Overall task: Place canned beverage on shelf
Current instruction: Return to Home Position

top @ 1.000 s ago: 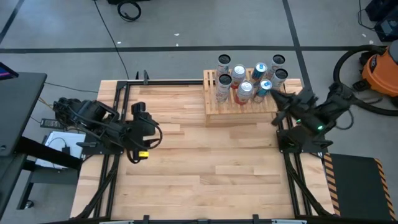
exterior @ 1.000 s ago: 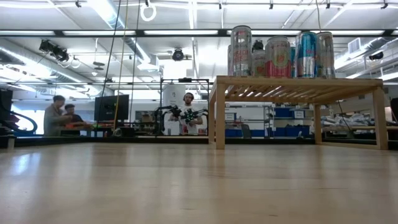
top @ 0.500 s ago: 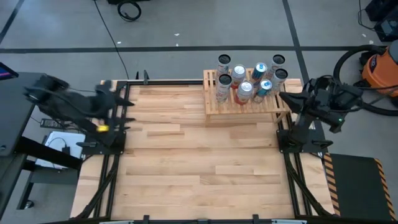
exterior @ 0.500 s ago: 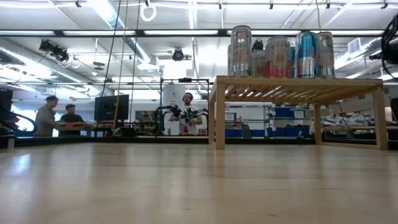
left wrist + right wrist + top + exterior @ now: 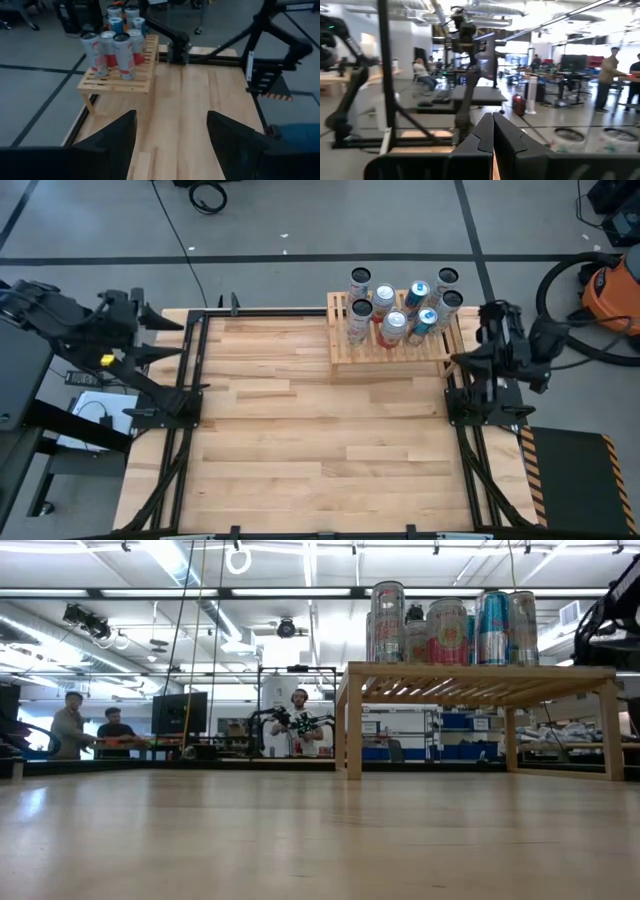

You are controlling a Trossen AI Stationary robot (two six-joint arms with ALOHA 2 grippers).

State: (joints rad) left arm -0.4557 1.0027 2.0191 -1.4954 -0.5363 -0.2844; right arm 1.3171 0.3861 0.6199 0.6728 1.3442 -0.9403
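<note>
Looking straight down, we see a pale plank-wood worktop framed by black rails, set on a grey floor crossed by dark lines. Off its left edge sits the left arm, and its left end effector is spread wide with nothing between the fingers, facing across the boards. From board level the room behind is a bright workshop with strip lights overhead. One person stands at far left beside a second person, a dark monitor is next to them, and a third person stands near the middle. Just off the worktop's right edge sits the right arm. Its right end effector has both fingers pressed together, gripping nothing, and points out into the room. Farther right an orange vacuum cleaner with a black hose rests on the floor.

The low, light-wood slatted shelf stands at the back right of the worktop. On its slats we find a tight cluster of upright drink cans: white-and-pink cans to the left, two blue-and-white cans right of them, and dark-topped cans at the right end. Neither end effector touches them.
</note>
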